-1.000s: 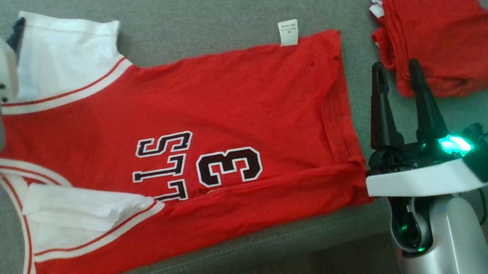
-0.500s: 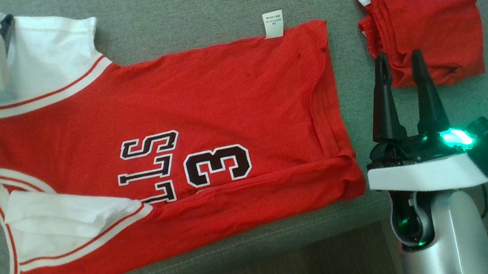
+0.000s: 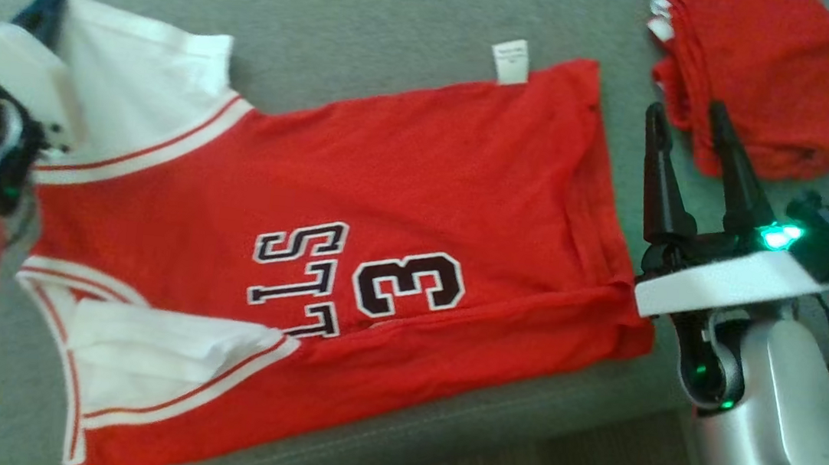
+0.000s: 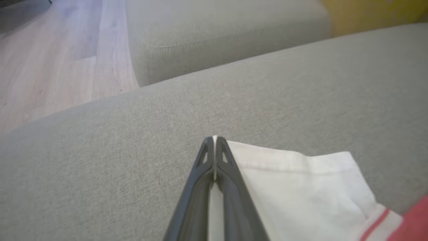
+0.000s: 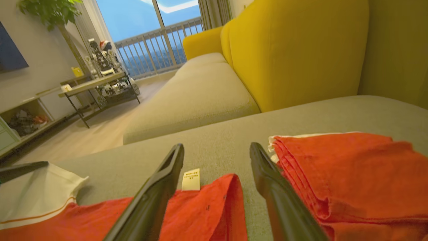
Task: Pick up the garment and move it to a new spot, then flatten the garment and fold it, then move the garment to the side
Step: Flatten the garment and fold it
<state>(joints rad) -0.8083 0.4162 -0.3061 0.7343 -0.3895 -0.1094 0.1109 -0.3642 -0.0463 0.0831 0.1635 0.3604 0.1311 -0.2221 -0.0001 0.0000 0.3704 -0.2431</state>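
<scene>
The jersey [image 3: 404,185] is lying spread flat on the sofa cushion [image 3: 367,20], with a folded pile [image 3: 768,92] sitting just right of its hem. The right gripper [image 3: 685,108] is hovering between the jersey and that pile, while the left gripper [image 4: 214,139] is clamping the jersey's far-left sleeve corner.

Bare cushion [image 3: 367,20] beyond jersey [image 3: 404,185], folded pile [image 3: 770,77] right

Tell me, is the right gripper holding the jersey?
No: the right gripper has its jaws wide apart, and no cloth of the jersey is pinched between them.
</scene>
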